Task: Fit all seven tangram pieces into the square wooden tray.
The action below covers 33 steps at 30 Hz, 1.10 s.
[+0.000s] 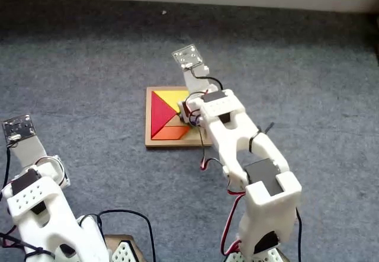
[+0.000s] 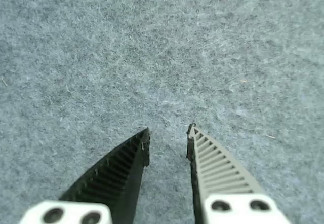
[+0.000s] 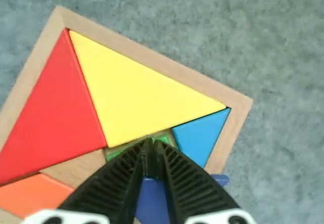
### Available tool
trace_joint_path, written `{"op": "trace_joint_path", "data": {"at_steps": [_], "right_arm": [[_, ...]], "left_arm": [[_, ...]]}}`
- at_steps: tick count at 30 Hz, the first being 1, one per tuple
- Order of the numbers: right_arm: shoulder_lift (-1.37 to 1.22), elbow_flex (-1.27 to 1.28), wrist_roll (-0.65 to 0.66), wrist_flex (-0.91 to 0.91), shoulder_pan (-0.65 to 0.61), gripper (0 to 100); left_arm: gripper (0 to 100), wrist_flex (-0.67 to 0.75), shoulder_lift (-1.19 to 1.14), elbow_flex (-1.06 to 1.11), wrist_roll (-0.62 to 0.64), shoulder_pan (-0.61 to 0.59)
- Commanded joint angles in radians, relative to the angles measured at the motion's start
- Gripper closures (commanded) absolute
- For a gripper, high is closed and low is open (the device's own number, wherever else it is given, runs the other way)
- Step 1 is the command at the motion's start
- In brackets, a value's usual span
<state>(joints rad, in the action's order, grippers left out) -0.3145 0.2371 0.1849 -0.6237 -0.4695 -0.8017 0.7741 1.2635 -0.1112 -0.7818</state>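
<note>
My right claw (image 3: 152, 150) is over the square wooden tray (image 3: 242, 113), jaws closed and empty above the dark blue piece (image 3: 151, 197) just beside the tray's green piece (image 3: 115, 154). My left claw (image 2: 168, 139) hangs open, well apart from the tray. I judge the piece light, stiff and smooth, so it is best pinched across opposite edges.

Open carpet (image 1: 89, 66) borders the tray (image 1: 172, 143) on its left side, free to pass. The right arm (image 1: 237, 137) lies across the tray's right side, and the right gripper (image 3: 150, 144), fingers pressed together, sits low over the green piece (image 3: 164, 140), blocking that part. Bare tray floor shows between the red triangle (image 3: 50, 117) and orange piece (image 3: 30, 196). The left gripper (image 2: 169, 130), fingers spread, hangs over carpet well apart from the tray
</note>
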Motion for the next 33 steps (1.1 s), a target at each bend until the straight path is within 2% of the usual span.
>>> {"op": "trace_joint_path", "data": {"at_steps": [1, 6, 10, 22, 28, 33], "right_arm": [[0.019, -0.035, 0.0, -0.102, -0.024, 98.3], [0.031, -0.036, 0.002, -0.166, -0.022, 98.3], [0.116, -0.03, 0.069, -0.217, -0.022, 98.3], [0.177, 0.024, 0.077, -0.22, -0.031, 98.2], [0.257, 0.042, 0.077, -0.252, 0.027, 98.1], [0.214, 0.048, 0.1, -0.257, 0.03, 97.8]], "left_arm": [[86, 0.017, 0.013, -0.01, 0.006, -0.013], [86, 0.017, 0.013, -0.01, 0.006, -0.013], [86, 0.017, 0.013, -0.01, 0.006, -0.013], [86, 0.017, 0.013, -0.01, 0.006, -0.013], [86, 0.017, 0.013, -0.01, 0.006, -0.013], [86, 0.017, 0.013, -0.01, 0.006, -0.012]]}}
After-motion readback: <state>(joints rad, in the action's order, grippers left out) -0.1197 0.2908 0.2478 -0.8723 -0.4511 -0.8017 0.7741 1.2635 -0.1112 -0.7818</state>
